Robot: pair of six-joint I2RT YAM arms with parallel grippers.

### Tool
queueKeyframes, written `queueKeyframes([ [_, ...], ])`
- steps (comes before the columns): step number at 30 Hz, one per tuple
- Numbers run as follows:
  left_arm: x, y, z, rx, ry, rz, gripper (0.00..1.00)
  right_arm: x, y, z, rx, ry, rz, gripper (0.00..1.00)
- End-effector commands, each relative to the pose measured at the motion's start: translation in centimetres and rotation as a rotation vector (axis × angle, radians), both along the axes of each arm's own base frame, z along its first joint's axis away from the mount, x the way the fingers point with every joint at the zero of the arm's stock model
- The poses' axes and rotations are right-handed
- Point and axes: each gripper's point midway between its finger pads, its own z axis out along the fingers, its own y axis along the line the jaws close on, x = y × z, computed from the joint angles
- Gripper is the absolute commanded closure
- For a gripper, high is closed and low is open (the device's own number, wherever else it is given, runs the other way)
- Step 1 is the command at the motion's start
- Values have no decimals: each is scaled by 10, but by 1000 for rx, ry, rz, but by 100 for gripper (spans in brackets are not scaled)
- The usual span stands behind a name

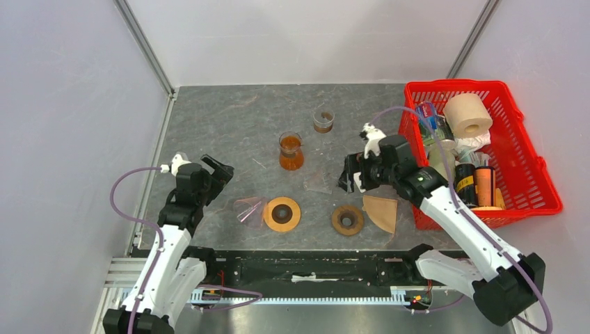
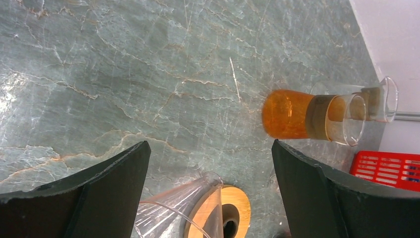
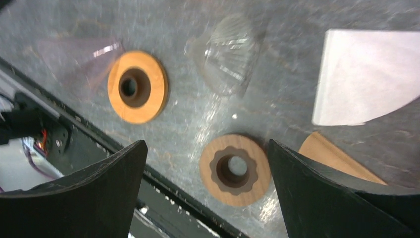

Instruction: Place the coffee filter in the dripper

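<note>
Coffee filter [image 1: 381,211]: brown paper, folded flat into a fan shape, lying on the surface at lower centre-right of the top view. In the right wrist view a white filter [image 3: 366,74] of the same shape lies at upper right, apart from the brown one.

Dripper [image 1: 282,214]: clear cone [image 1: 249,209] tipped on its side next to a light wooden collar lying flat at lower centre, cone on the left.

A darker wooden collar [image 1: 346,220] lies flat between dripper and brown filter. A loose ribbed clear cone [image 1: 320,182] lies above it.
</note>
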Motion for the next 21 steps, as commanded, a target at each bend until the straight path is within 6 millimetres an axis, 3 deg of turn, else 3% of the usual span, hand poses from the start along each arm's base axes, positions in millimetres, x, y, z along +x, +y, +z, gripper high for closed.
queueKeyframes([
  [1, 5, 2, 1, 28, -14, -11, 0, -18, 4, -29, -164, 55, 47, 1],
  [11, 4, 4, -3, 32, -4, 4, 0, -59, -42, -98, -354, 419, -259, 1],
  [21, 3, 3, -6, 28, 2, -4, 0, -62, -37, -134, -304, 475, -340, 21],
])
